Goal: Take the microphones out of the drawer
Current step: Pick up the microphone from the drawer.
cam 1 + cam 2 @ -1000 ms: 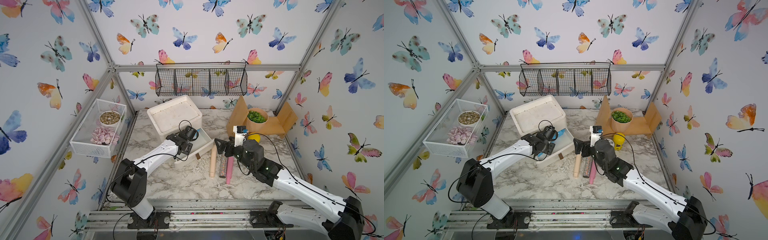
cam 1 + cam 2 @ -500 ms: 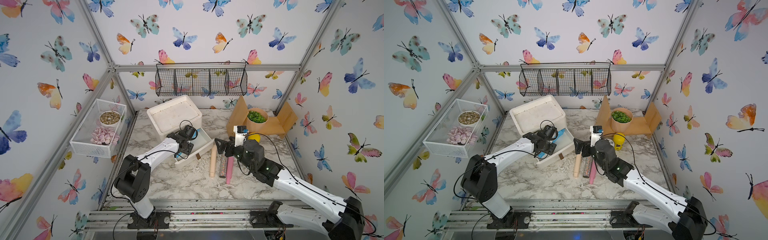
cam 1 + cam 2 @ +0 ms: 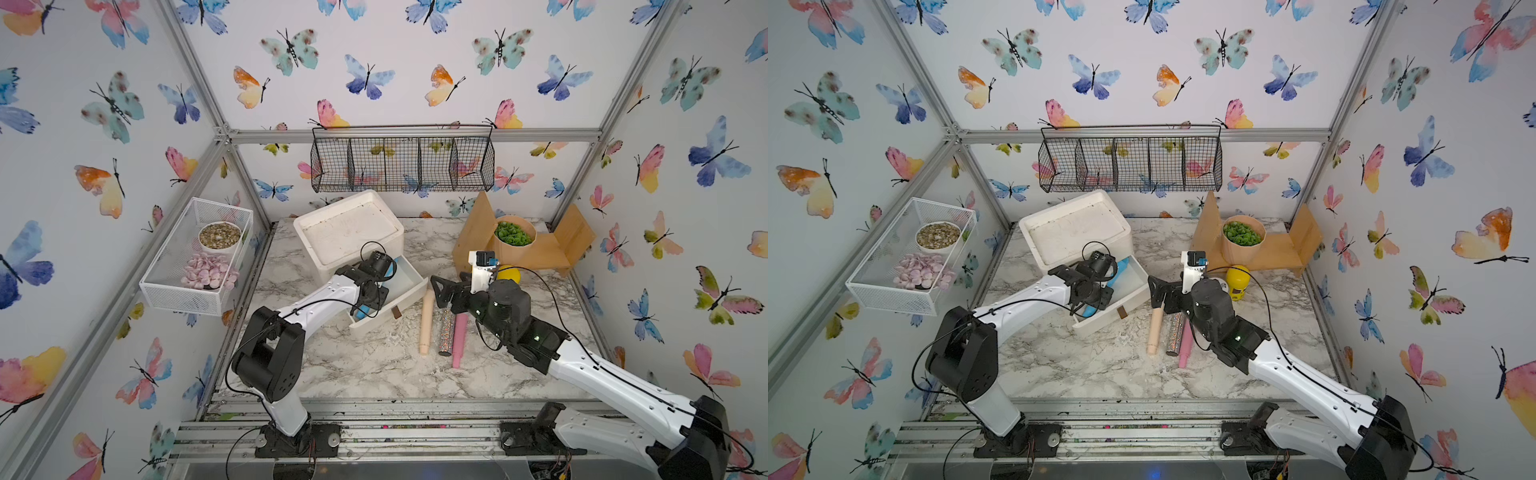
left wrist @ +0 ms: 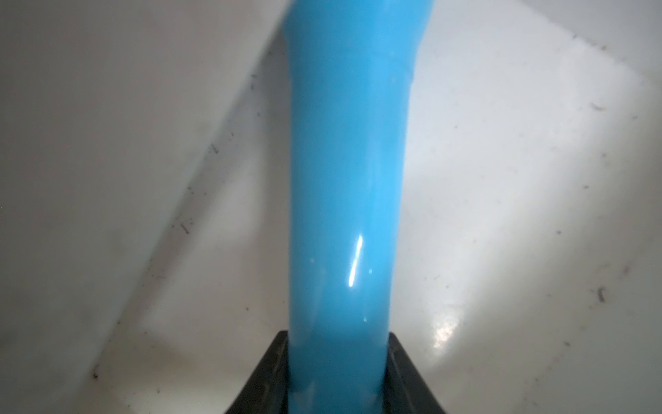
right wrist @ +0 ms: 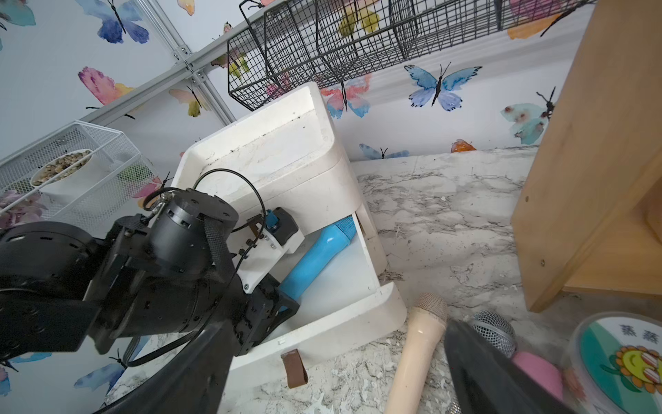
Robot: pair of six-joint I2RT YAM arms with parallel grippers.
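Grips blue microphone point(image 4: 344, 179) in drawer point(image 5: 340, 319) with left gripper point(image 4: 338, 376); holds right gripper point(image 3: 444, 291) agape, centre frame, over marble tabletop point(image 3: 374, 365) (butterfly walls point(image 3: 374, 62)).

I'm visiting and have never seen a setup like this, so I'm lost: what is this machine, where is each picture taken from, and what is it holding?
These are two white-and-black robot arms mounted at a marble-patterned table. Two pictures come from one overhead camera pair, so both top views show nearly the same whole scene. The other two come from a camera on each wrist. The left arm reaches into an open white drawer; its wrist view shows a blue plastic microphone lying there with the jaws against both sides of its handle. The right arm hovers with jaws wide apart, holding nothing. On the table lie a beige microphone, a glittery silver microphone and a pink microphone; a yellow toy stands behind them.
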